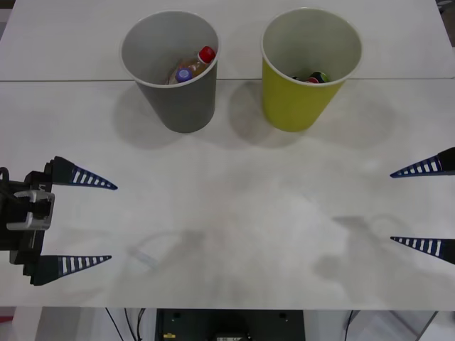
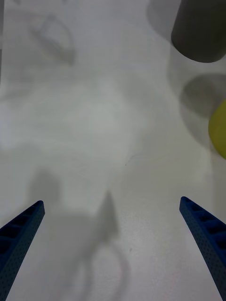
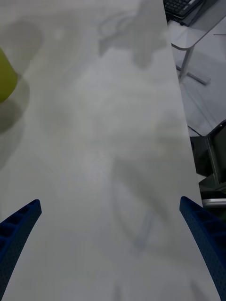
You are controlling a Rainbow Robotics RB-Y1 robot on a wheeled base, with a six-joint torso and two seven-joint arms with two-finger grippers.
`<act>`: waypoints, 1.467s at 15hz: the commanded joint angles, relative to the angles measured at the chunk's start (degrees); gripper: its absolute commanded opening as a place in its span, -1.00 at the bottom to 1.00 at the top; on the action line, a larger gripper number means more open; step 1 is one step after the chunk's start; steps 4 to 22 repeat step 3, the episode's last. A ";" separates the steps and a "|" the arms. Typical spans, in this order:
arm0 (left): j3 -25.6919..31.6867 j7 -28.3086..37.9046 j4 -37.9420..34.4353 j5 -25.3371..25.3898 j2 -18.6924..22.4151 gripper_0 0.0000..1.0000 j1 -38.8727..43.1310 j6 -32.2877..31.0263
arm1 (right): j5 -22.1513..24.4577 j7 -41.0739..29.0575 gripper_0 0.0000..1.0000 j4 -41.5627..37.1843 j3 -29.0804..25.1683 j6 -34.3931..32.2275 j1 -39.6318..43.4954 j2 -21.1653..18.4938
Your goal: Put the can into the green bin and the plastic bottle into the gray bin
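All the items appear already binned. Two bottles lie tilted inside the gray bin (image 1: 170, 69), red cap toward the right rim; a dark object in the green bin (image 1: 310, 67) is probably the can (image 1: 313, 77), though little of it shows. Left gripper (image 1: 111, 222) sits at the table's (image 1: 234, 213) near left, right gripper (image 1: 392, 207) at the near right, both spread wide and empty, well apart from the bins. Each bin lies forward of its nearer arm. Nothing remains to grasp.
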 commanded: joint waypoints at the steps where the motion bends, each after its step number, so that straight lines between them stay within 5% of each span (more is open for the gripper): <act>1: 0.03 -0.14 0.02 -0.50 0.06 1.00 0.40 -0.04 | 0.00 0.00 1.00 0.00 0.00 0.00 0.00 0.00; 22: 0.03 -0.14 0.02 -0.50 0.06 1.00 0.40 -0.04 | 0.00 0.00 1.00 0.00 0.00 0.00 0.00 0.00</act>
